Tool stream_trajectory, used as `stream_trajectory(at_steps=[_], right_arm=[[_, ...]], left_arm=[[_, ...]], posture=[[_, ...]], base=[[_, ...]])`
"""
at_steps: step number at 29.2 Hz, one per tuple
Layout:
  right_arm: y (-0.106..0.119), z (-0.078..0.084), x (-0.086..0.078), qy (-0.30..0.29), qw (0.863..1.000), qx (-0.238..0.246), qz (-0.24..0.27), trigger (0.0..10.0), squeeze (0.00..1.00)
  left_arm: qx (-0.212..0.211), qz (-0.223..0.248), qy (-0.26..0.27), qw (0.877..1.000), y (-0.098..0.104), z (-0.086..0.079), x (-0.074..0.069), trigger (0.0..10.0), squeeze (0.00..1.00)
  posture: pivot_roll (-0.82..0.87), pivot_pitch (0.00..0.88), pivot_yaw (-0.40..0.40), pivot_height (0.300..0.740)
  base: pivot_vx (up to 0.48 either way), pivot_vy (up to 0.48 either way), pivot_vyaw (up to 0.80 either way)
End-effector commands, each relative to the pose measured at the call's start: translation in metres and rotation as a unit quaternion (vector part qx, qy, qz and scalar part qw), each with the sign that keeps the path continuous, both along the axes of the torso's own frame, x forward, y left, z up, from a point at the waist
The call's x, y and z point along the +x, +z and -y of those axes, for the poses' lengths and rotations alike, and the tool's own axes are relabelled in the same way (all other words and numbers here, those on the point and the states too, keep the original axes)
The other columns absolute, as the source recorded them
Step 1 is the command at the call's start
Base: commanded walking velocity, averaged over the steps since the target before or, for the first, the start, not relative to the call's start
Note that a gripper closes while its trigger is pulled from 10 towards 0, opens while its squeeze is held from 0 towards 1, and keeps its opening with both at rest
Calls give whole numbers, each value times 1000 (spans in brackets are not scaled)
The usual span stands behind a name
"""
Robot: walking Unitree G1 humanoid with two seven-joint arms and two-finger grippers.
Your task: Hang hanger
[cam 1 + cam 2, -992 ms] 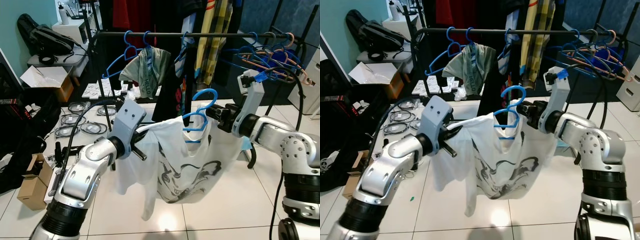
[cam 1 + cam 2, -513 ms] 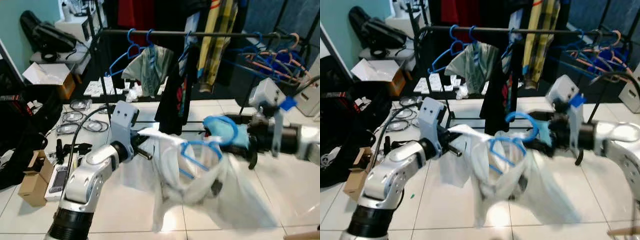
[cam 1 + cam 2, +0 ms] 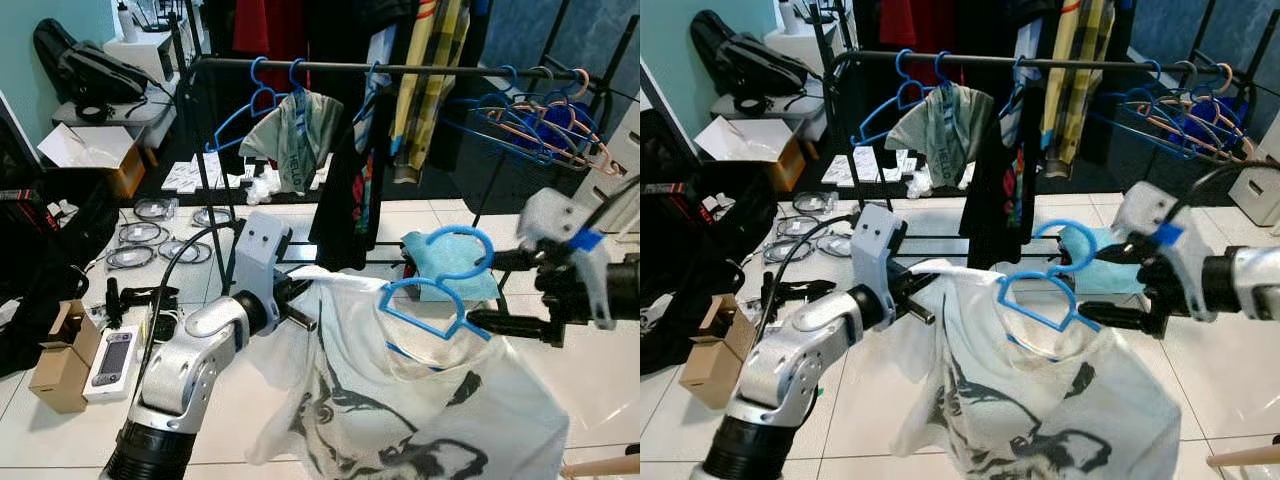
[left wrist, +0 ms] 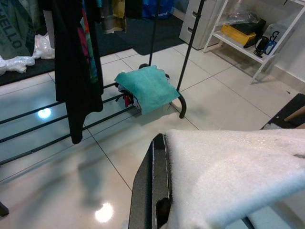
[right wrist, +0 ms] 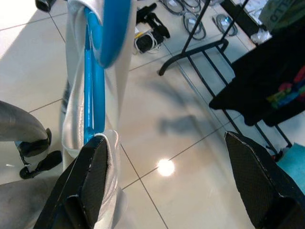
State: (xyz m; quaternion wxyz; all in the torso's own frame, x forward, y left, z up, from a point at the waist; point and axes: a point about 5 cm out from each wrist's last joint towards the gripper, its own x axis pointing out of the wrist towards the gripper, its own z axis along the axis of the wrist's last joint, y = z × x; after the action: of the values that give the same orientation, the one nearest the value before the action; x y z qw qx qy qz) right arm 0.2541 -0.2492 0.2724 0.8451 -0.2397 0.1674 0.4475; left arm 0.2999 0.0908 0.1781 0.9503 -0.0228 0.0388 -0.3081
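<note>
Hanger (image 3: 432, 300) with shirt (image 3: 400, 400), touched by spread right gripper (image 3: 500, 290); left gripper (image 3: 300, 300) pinches shirt; slippage is risked.

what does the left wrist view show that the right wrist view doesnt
Left wrist view: a white shelf unit holding a yellow bag, and a black finger beside the white t-shirt's edge.

Right wrist view: the blue hanger inside the shirt fabric, cable coils on the floor, and the right gripper's jaws wide apart.

Both: a teal cloth on the clothes rack's base, the white t-shirt, the hanging black garment, rack base bars and glossy tile floor.
</note>
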Motion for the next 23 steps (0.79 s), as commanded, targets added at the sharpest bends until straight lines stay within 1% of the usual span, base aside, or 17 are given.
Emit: stream_trajectory(at_steps=[1,2,4,5,6,11,12,13,14,15,16,17,18,19,20,21,23], right_arm=[[13,-4,-3,24,999,39,15,10000,1000],[13,-4,-3,24,999,39,15,10000,1000],[27,0,-10,60,989,135,3,10000,1000],[27,0,-10,60,989,135,3,10000,1000],[30,4,-13,70,983,167,-8,10000,1000],[29,12,-14,70,980,184,-30,10000,1000],[26,19,-15,63,979,187,-48,10000,871],[26,19,-15,63,979,187,-48,10000,871],[24,26,-16,55,978,189,-64,10000,733],[24,26,-16,55,978,189,-64,10000,733],[23,32,-17,49,978,190,-73,10000,647],[23,32,-17,49,978,190,-73,10000,647],[24,37,-18,45,979,186,-72,10000,510],[24,37,-18,45,979,186,-72,10000,510],[24,43,-19,38,983,166,-65,10000,0],[24,43,-19,38,983,166,-65,10000,0],[25,57,-25,26,991,113,-61,10000,0]], left_arm=[[5,10,-10,1000,1,2,-4,10000,0],[5,10,-10,1000,1,2,-4,10000,0],[-9,23,-39,999,2,7,-9,10000,0],[-9,23,-39,999,2,7,-9,10000,0],[-15,29,-53,998,3,10,-12,10000,0],[-17,32,-64,997,3,15,-15,10000,0],[-16,33,-64,997,3,16,-15,10000,0],[-16,33,-64,997,3,16,-15,10000,0],[-15,33,-62,997,2,17,-16,10000,0],[-15,33,-62,997,2,17,-16,10000,0],[-21,35,-58,997,3,17,-15,10000,0],[-21,35,-58,997,3,17,-15,10000,0],[-38,36,-53,997,5,16,-14,10000,0],[-38,36,-53,997,5,16,-14,10000,0],[-64,35,-48,996,9,16,-13,10000,0],[-64,35,-48,996,9,16,-13,10000,0],[-132,29,-40,990,17,11,-11,10000,0]], posture=[[-86,49,-27,740],[-86,49,-27,740],[-92,51,-28,740],[-92,51,-28,740],[-95,53,-29,740],[-95,53,-29,740],[-101,57,-33,740],[-101,57,-33,740],[-105,59,-36,740],[-105,59,-36,740],[-105,59,-36,740],[-105,59,-36,740],[-107,60,-35,740],[-107,60,-35,740],[-108,59,-34,740],[-108,59,-34,740],[-110,63,-34,740]], base=[[0,0,0],[0,0,0],[0,0,0],[0,0,0],[0,0,0],[0,0,0],[0,0,0],[0,0,0],[0,0,0],[0,0,0],[0,0,0],[0,0,0],[0,0,0],[0,0,0],[0,0,0],[0,0,0],[0,0,0]])
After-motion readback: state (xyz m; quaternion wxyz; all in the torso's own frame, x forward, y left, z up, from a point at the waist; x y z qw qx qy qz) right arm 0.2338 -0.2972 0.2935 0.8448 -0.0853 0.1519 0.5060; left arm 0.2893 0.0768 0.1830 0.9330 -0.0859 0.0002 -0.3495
